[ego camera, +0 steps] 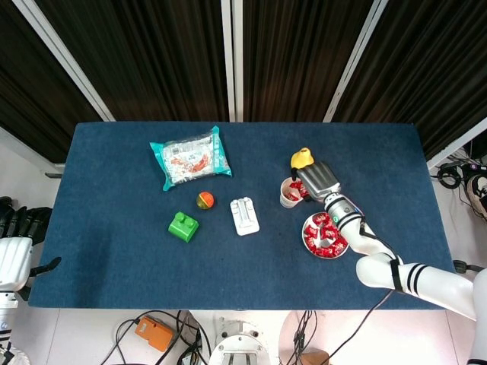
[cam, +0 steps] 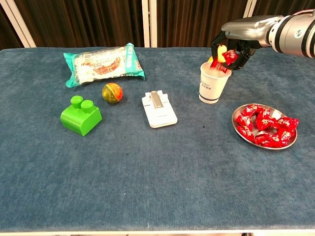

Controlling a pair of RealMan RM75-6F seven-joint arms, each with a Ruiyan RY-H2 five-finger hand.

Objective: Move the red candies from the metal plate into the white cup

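One white cup [cam: 213,84] stands beside one metal plate [cam: 290,142] heaped with glossy red candies [cam: 265,125], the right hand [cam: 231,48] clutching a red candy [cam: 230,59] over it.

**Layout of the Table**

The cup [cam: 213,82] is placed right of centre, with the pear [ego camera: 302,158] just behind it. The right hand [cam: 231,47] is held over the cup's rim, candies [cam: 227,58] gripped in its fingers. The plate [cam: 266,126] is set in front and to the right of the cup. The packet [cam: 102,64] is laid at the back left, the ball [cam: 112,92] in front of it, the block [cam: 80,116] further left and forward. The case [cam: 158,108] is found between ball and cup.
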